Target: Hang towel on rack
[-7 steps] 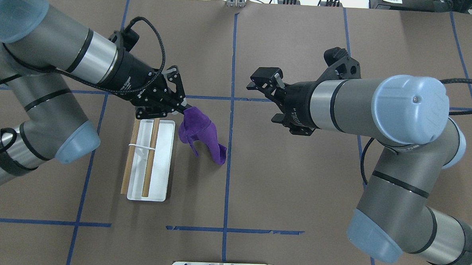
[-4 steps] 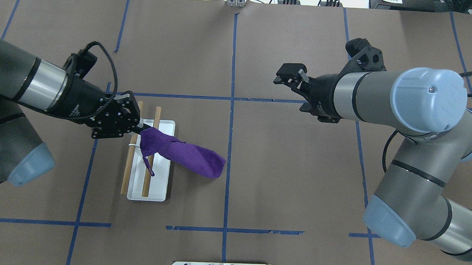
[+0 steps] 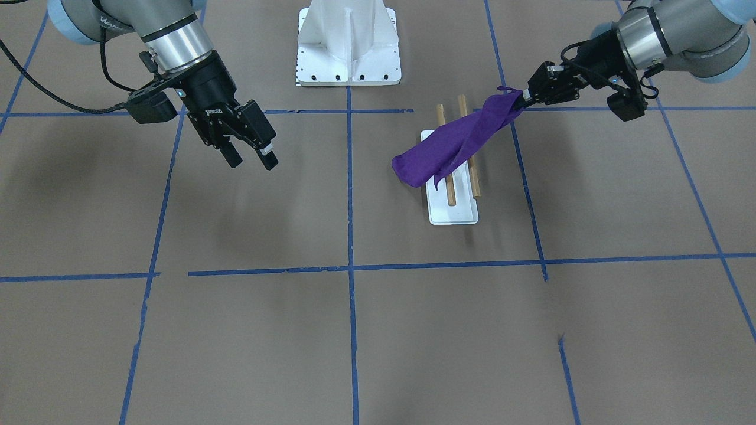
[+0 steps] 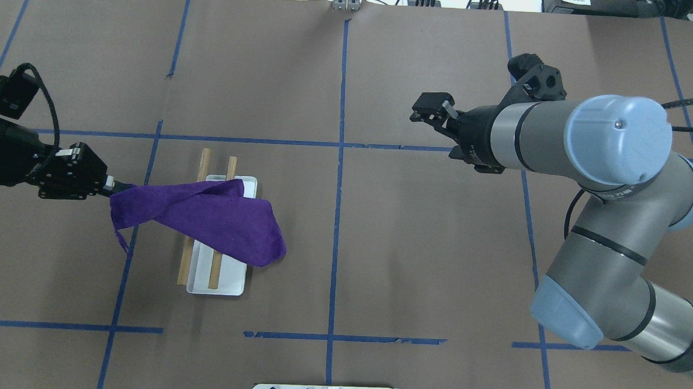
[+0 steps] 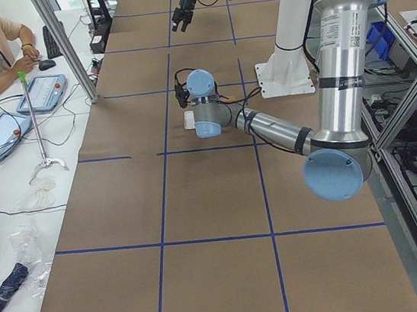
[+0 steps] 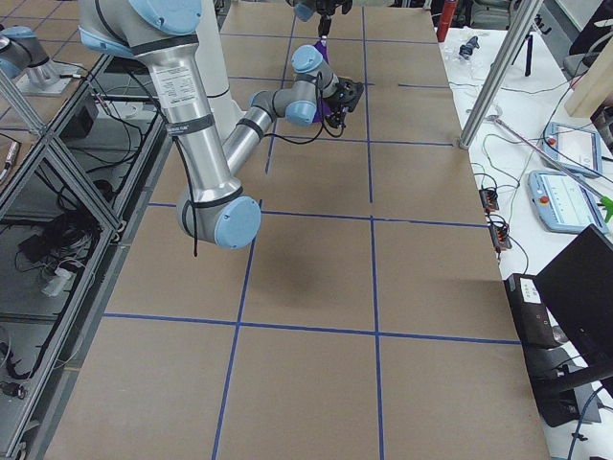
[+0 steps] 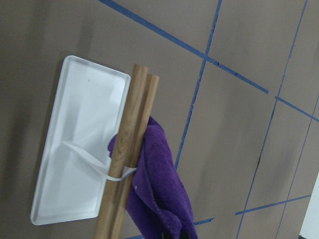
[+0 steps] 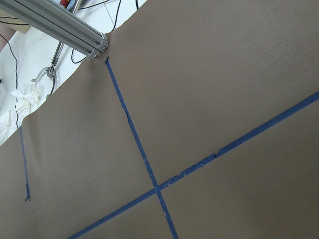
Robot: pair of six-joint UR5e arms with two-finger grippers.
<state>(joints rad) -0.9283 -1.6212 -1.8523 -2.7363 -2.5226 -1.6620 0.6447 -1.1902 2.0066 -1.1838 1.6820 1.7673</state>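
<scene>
Left gripper [image 4: 110,185] sits toward the left edge of the table [image 4: 379,248], jaws pinched tight on one corner of the purple towel [image 4: 205,214]. From that corner the towel runs rightward as a slack band over both wooden bars [image 4: 203,163] of the rack [image 4: 225,285]. Its free end falls off the rack's right side; whether it touches the table cannot be told. The rack stands in the left half of the table, about midway between the far and near edges, on its white base. Right gripper [image 3: 251,154] hangs over the right half, nearer the far edge and well apart from the rack, fingers spread wide and holding nothing. Judgement: the draping step is in hand, with the towel across the bars but not let go. Next move calls for lowering the held corner just beside the left bar, then opening the jaws and backing away without dragging the cloth off or shifting the light rack.
</scene>
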